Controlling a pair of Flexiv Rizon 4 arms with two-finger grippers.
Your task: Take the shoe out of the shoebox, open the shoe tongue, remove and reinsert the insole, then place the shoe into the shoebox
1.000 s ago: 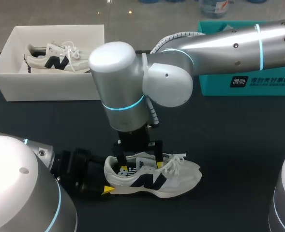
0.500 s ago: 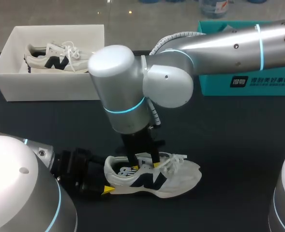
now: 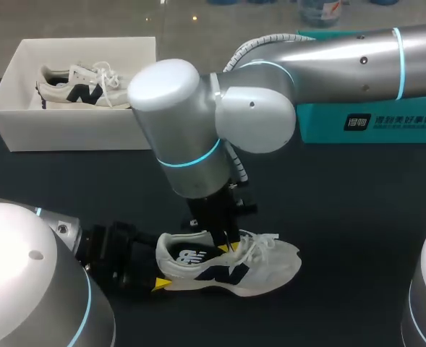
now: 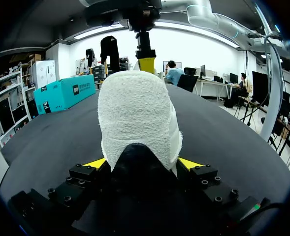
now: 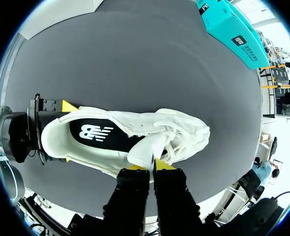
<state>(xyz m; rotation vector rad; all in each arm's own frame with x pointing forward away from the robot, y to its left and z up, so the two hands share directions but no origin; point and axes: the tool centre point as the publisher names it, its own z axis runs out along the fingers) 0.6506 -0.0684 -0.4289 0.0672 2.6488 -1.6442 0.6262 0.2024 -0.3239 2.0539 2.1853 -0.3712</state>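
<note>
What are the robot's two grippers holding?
The left gripper clamps the white fabric sneaker by its heel; the right gripper pinches its tongue.

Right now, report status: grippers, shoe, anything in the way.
Left gripper shut on shoe heel. Right gripper shut on tongue. Insole in shoe. Shoebox apart, second shoe inside; nothing between.

Shoe (image 3: 227, 264) forepart: hidden behind its own heel from the left wrist.
Left pincer (image 4: 142, 163): overhead, the far finger is screened by the heel and one yellow tip shows.
Right pincer (image 5: 152, 166): overhead, only a sliver of yellow tip shows.
Tongue (image 5: 147, 150) edge: buried between the right pincer's tips.
Teal box (image 3: 372, 123): partly behind the right arm (image 3: 343, 61).
</note>
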